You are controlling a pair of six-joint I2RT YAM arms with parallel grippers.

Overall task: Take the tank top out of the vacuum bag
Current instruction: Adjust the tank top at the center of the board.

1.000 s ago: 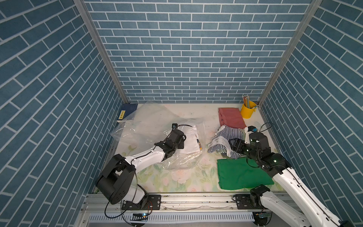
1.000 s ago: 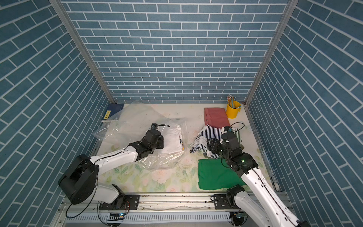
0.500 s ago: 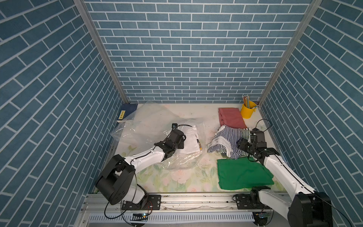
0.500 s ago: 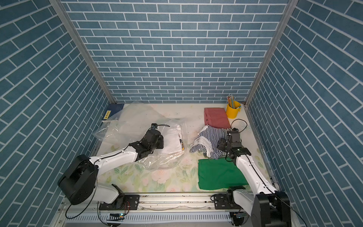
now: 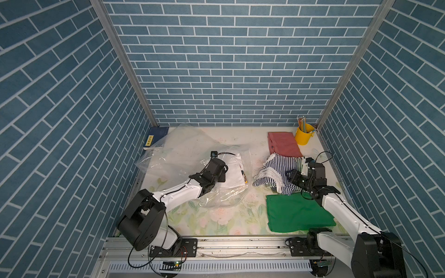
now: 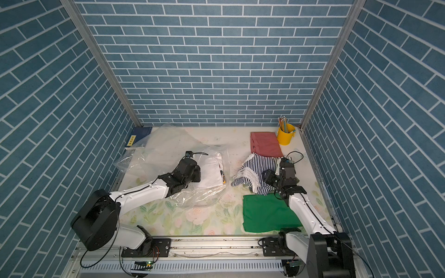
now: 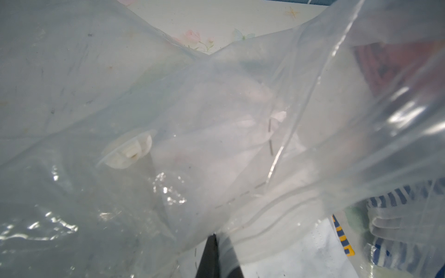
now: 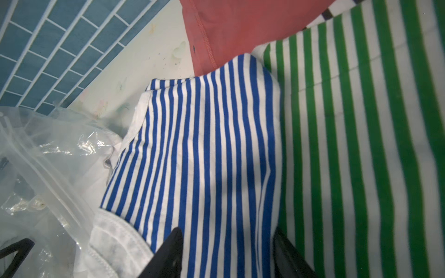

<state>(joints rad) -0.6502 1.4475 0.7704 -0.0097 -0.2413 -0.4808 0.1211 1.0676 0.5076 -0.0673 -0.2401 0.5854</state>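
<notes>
Fingers of right gripper stand spread around the striped tank top, lower centre; left gripper pinches the vacuum bag.

One bag, one white garment, one blue-striped top, one green-striped top, one pink cloth, one green cloth, one cup, one book.

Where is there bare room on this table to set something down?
Front middle of the table, between vacuum bag and green cloth; and the back, between bag and red cloth. The right side is crowded with striped clothes.
</notes>
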